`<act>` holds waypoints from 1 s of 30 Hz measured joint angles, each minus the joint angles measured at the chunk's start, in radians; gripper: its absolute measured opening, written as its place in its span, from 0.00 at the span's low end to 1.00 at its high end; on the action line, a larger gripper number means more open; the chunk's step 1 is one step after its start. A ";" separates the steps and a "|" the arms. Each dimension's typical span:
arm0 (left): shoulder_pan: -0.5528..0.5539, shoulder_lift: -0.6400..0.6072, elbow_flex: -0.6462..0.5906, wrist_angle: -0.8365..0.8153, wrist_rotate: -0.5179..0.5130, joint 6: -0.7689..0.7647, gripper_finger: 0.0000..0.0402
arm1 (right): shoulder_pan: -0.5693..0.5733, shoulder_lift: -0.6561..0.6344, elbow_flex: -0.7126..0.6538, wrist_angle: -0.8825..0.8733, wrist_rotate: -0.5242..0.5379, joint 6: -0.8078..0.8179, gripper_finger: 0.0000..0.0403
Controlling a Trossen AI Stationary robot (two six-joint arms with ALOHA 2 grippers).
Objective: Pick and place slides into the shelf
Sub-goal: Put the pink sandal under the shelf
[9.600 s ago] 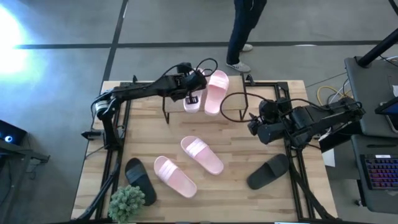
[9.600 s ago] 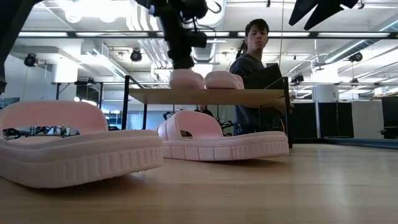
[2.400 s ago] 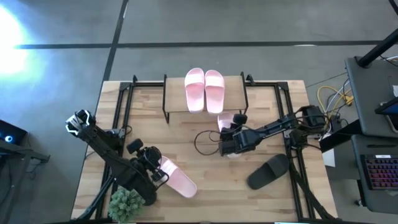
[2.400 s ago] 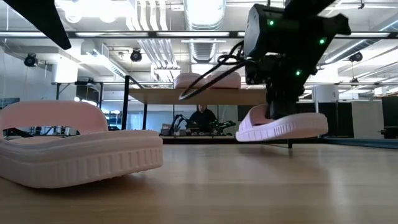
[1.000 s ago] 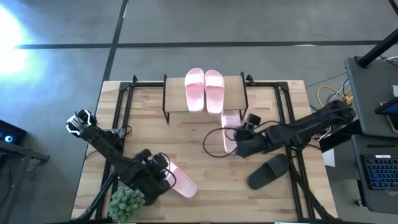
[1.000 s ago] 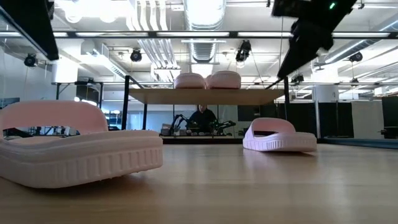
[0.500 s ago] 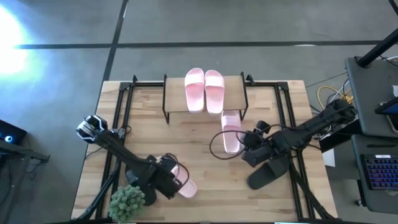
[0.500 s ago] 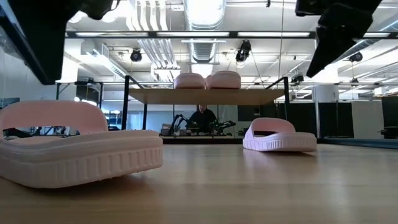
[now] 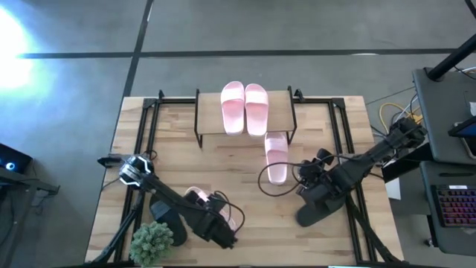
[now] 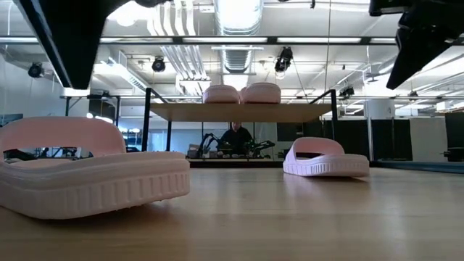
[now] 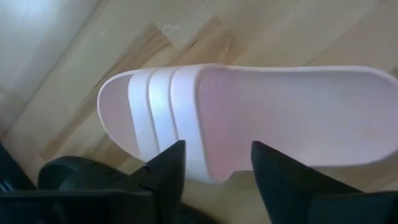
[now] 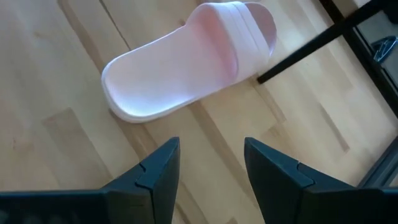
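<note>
Two pale pink slides [image 9: 245, 108] lie side by side on the shelf [image 9: 279, 123] top at the far middle. A third pink slide [image 9: 276, 156] rests sole-down on the table by the shelf's right front leg. My left gripper [image 11: 214, 167] hovers open above a fourth pink slide [image 11: 261, 115] near the table's front, its fingers spaced along the slide's long edge. A black slide [image 9: 165, 216] lies just left of that slide. My right gripper [image 12: 208, 160] is open over bare wood, between the third pink slide [image 12: 186, 62] and a black slide [image 9: 311, 216].
A small green plant [image 9: 152, 242] stands at the near left corner, close to my left arm. Black frame rails [image 9: 338, 130] run along both table sides. The shelf's thin black leg [image 12: 323, 38] stands beside the third pink slide. Bare wood lies in the table's middle.
My left gripper has gone toward the table's front, along the near pink slide, and now hangs over it. My right gripper has drawn away from the pink slide by the shelf, toward the near right and the black slide. That pink slide has stayed on the table.
</note>
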 joint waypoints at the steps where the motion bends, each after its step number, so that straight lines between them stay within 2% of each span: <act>1: 0.003 0.012 0.012 -0.007 0.001 0.000 0.45 | 0.005 0.000 0.000 -0.004 0.000 0.008 0.43; 7: 0.023 0.034 0.008 -0.048 0.030 -0.003 0.55 | 0.022 0.000 0.000 -0.008 -0.001 0.029 0.43; 13: 0.034 0.037 -0.025 -0.053 0.029 -0.003 0.56 | 0.022 0.000 0.000 -0.007 -0.002 0.038 0.43; 22: 0.034 0.118 -0.026 -0.074 0.069 0.048 0.56 | 0.022 0.000 0.000 -0.005 -0.002 0.072 0.43; 26: 0.034 0.135 -0.026 -0.081 0.068 0.077 0.51 | 0.022 0.000 0.000 -0.004 -0.001 0.072 0.43; 30: 0.034 0.137 -0.026 -0.082 0.039 0.113 0.37 | 0.022 0.000 0.000 -0.003 0.001 0.072 0.43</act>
